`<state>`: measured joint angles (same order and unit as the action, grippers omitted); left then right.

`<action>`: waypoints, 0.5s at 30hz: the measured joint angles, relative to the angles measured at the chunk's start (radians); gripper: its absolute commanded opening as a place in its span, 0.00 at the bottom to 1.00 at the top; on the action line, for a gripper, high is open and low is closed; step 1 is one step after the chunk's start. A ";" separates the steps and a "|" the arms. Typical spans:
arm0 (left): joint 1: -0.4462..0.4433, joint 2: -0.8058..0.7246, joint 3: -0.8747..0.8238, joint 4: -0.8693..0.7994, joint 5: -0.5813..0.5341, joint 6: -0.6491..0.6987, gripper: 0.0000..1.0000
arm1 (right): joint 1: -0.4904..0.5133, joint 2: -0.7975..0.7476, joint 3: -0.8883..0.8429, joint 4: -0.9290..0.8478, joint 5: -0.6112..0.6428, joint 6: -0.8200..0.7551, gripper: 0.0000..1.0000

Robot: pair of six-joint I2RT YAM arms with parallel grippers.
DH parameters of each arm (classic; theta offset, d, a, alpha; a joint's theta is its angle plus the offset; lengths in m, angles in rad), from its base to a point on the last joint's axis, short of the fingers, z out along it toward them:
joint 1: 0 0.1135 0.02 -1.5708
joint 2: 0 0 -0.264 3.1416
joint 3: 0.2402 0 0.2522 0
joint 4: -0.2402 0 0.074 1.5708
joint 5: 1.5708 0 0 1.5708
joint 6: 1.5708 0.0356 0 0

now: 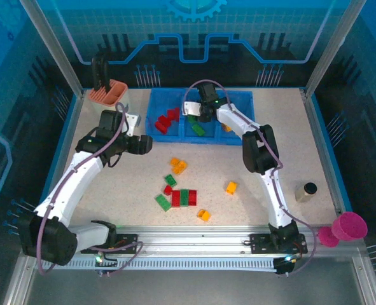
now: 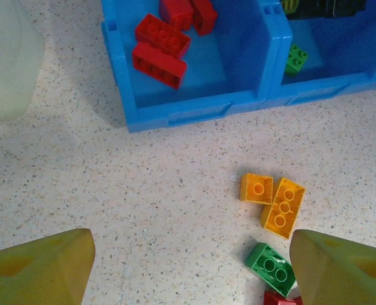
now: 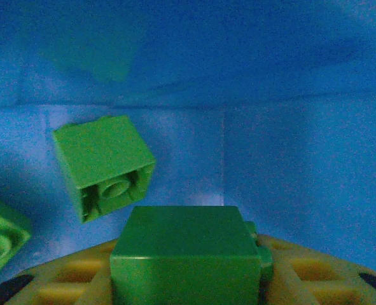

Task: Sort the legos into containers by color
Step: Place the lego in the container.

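Three compartments (image 1: pixel 175 130) of a tray (image 1: pixel 168 94) at the table's (image 1: pixel 302 146) far edge hold legos: red left, green middle, orange right. The left gripper (image 2: pixel 189 260) hovers wide open and empty near the tray's left front corner. The right gripper (image 1: pixel 203 115) is down in the middle compartment with a green brick (image 3: pixel 184 254) at its fingers; whether it grips, I cannot tell. Some ten loose legos (image 1: pixel 184 197) lie mid-table.

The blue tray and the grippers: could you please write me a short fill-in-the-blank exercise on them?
The bricks in the left compartment of the tray are ___. The right gripper is over the ___ compartment. The left gripper's jaws stand ___, with nothing between them.
Missing: red; middle; open.
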<state>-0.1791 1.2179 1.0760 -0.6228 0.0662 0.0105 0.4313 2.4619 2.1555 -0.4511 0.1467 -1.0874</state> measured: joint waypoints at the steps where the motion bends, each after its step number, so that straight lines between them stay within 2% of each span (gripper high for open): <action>1: 0.002 0.003 0.000 0.000 0.002 0.000 0.82 | 0.000 0.001 0.003 0.001 0.004 -0.007 0.51; 4: 0.006 0.007 0.000 0.000 0.007 0.000 0.82 | 0.000 0.002 0.010 0.004 0.007 -0.016 0.55; 8: 0.008 0.007 0.000 0.000 0.015 0.000 0.82 | 0.000 0.002 0.013 0.004 0.007 -0.024 0.65; 15: 0.009 0.004 0.000 0.000 0.028 0.000 0.83 | 0.002 -0.002 0.009 0.008 0.011 -0.020 0.67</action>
<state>-0.1699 1.2221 1.0760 -0.6228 0.0944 0.0101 0.4328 2.4603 2.1647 -0.4431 0.1581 -1.1076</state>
